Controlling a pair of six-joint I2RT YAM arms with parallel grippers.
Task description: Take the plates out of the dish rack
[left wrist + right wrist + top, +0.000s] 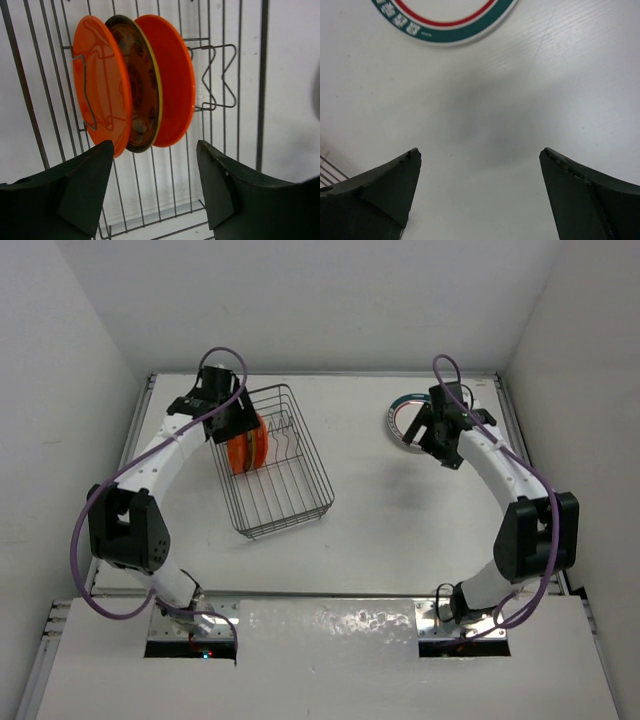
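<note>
The dark wire dish rack [285, 475] stands left of centre. Three plates stand on edge in its far end: an orange plate [100, 95], a plate with dark reddish marks and a pale rim [142, 90], and a second orange plate [172, 75]. In the top view they show as an orange cluster [250, 448]. My left gripper [236, 426] hangs open and empty just above them, and in the left wrist view [155, 185] its jaws are spread short of the plates. A white plate with a teal-and-red rim band [402, 420] lies flat on the table, and its edge also shows in the right wrist view [465, 34]. My right gripper [440, 443] is open and empty beside it, over bare table [480, 167].
The near half of the rack [263, 75] is empty. White walls enclose the table at the back and sides. A corner of the rack's wires [327, 175] shows at the left of the right wrist view.
</note>
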